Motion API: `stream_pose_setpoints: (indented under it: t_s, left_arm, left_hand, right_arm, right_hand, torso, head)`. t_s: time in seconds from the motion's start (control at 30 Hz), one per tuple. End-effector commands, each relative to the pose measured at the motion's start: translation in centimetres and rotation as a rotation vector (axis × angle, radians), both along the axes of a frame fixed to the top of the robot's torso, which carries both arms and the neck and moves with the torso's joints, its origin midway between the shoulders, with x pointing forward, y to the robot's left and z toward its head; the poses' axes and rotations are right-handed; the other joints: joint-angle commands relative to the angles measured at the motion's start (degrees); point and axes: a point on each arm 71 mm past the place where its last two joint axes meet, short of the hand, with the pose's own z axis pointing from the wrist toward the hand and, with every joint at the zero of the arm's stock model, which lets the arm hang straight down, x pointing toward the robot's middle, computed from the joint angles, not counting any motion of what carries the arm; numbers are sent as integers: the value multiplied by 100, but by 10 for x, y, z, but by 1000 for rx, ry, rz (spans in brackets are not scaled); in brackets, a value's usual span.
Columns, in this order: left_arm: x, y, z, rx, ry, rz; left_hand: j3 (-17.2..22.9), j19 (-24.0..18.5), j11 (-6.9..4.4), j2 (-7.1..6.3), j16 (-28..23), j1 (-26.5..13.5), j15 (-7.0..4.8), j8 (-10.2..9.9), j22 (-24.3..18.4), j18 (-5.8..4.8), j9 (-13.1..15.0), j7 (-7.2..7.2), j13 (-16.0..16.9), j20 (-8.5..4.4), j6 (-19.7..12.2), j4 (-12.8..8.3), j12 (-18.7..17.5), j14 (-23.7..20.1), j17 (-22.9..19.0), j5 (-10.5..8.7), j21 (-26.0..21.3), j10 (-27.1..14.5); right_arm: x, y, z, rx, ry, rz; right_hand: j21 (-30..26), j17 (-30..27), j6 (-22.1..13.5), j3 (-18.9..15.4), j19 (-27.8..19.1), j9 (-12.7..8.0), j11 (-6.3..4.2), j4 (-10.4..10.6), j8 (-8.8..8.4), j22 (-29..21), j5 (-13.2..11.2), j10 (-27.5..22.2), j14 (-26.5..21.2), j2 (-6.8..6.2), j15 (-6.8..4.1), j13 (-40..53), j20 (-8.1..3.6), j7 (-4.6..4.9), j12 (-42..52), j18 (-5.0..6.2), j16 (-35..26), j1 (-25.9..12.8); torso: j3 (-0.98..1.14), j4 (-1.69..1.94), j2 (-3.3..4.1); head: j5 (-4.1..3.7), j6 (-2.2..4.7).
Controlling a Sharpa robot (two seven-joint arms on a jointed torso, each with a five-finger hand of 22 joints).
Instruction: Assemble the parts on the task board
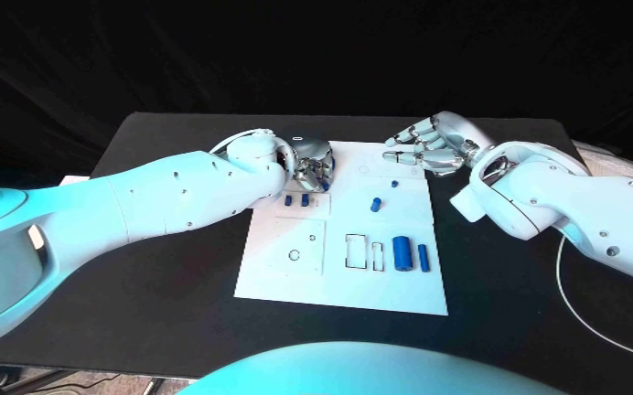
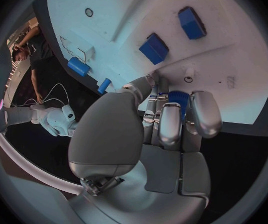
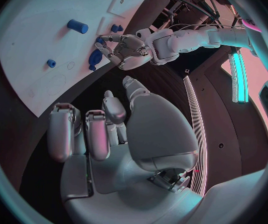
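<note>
From the head camera we see our left hand [image 1: 306, 165] over the task board's [image 1: 396, 294] far-left corner. Its wrist camera shows fingers clamped on a blue part [image 2: 179, 97]. Our right hand [image 3: 103, 134] hovers, fingers curled inward, empty.

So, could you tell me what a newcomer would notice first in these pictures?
The flat white rectangular task board lies mid-table on the black table, with small blue plastic parts scattered over it. The silver left robot hand rests at the board's far left corner, fingers curled around a blue piece. The silver right robot hand hovers at the far right corner.
</note>
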Motion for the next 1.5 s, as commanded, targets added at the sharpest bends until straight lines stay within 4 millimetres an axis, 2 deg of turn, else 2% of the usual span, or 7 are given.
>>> stream_pose_setpoints:
  t_s: [0.03, 0.37, 0.8, 1.5]
  left_arm:
    - [0, 1, 4, -47, -2, 12]
    - [1, 22, 21, -105, 8, 78]
    - [2, 52, 20, -97, 61, 138]
    - [1, 56, 15, -57, 106, 141]
  left_hand:
    - [27, 160, -14, 6, 15, -70, -44, 20, 141, -88, 4, -8, 8, -47, 39, -10, -38, 116, -7, -30, 18, 40]
    - [25, 163, -12, 1, 15, -99, -43, 14, 152, -92, 2, -6, 8, -49, 50, -8, -56, 115, -16, -33, 34, 44]
    - [19, 166, -12, -12, 9, -121, -42, 7, 165, -96, 1, -9, 8, -50, 57, -11, -72, 111, -35, -35, 53, 47]
    - [15, 168, -12, -19, 3, -137, -42, 2, 178, -101, -1, -11, 9, -50, 61, -11, -83, 108, -51, -37, 75, 50]
  right_arm:
    - [-1, 1, 0, -3, -1, 17]
    - [0, 0, -1, -4, 1, 13]
    - [1, -1, -1, -6, 2, 11]
    - [0, 0, -1, -5, 3, 13]
  right_hand:
    - [-13, 700, 42, -39, 19, 7, -17, 9, 22, 0, 32, 42, 435, 45, -8, 6, -28, 3, 26, -6, -24, 9]
    - [-13, 700, 42, -39, 19, 7, -17, 9, 22, 0, 32, 42, 435, 45, -8, 6, -28, 3, 26, -6, -24, 9]
    - [-13, 700, 42, -39, 19, 7, -17, 9, 22, 0, 32, 42, 435, 45, -8, 6, -28, 3, 26, -6, -24, 9]
    - [-13, 700, 42, -39, 19, 7, -17, 9, 22, 0, 32, 42, 435, 45, -8, 6, -28, 3, 26, -6, -24, 9]
  torso:
    - [2, 1, -8]
    - [0, 6, -2]
    - [-1, 6, 5]
    - [1, 0, 8]
  head:
    - [2, 15]
    - [-2, 51]
    - [-1, 51]
    - [39, 24]
